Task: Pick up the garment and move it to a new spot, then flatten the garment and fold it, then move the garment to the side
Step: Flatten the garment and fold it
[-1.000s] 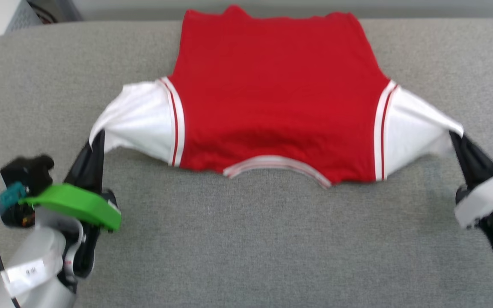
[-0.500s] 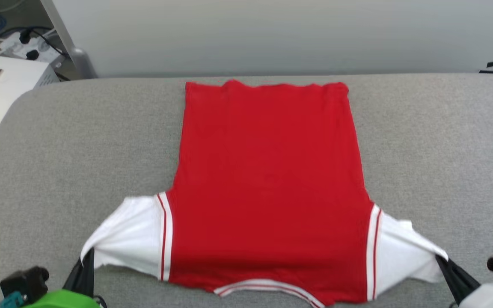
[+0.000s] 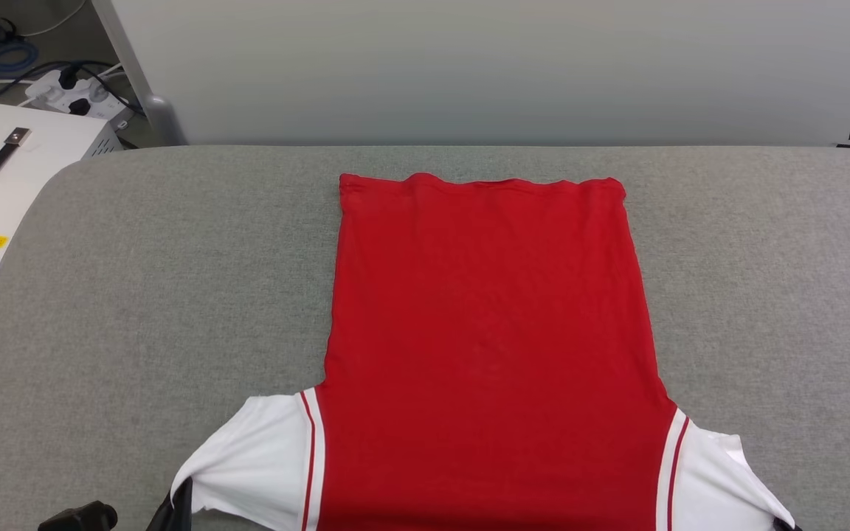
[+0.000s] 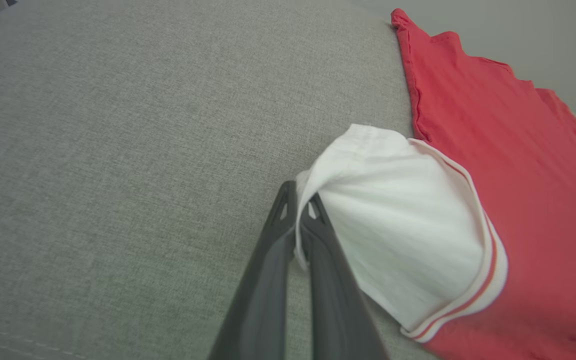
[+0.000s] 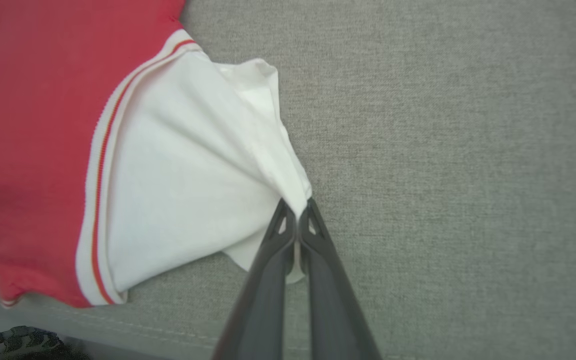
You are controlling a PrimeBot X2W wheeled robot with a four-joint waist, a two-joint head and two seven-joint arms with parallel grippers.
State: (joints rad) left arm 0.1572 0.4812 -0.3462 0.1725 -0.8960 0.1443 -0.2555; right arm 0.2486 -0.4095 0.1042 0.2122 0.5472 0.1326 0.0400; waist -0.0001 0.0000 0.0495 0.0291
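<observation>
Grey woven fabric covers the surface (image 3: 137, 295), the biggest thing going, and it carries one garment (image 3: 484, 332). It's red, plain side up, lying down the middle with the hem at the far end. The shoulder end is nearest the robot and runs off the bottom of the head view.

Looks to me like we're in the flatten step, since the body is smooth with barely a wrinkle. There are two white sleeves, one each side. The left sleeve (image 4: 408, 225) is pinched at its cuff edge by the left jaws, pressed tight together on the cloth. Same deal for the right sleeve (image 5: 193, 175), which the right jaws pull into a point. Both sleeves tent up a bit toward the pinch instead of lying flat.

My guess for the next move: lower both cuffs onto the surface, pulling outward, let go, and only then start folding. Don't drag the body.

Count: one garment, two sleeves, two sets of jaws, both busy. Off to the left sit one white box (image 3: 19, 162) with a strap handle and one power strip (image 3: 78, 96).
</observation>
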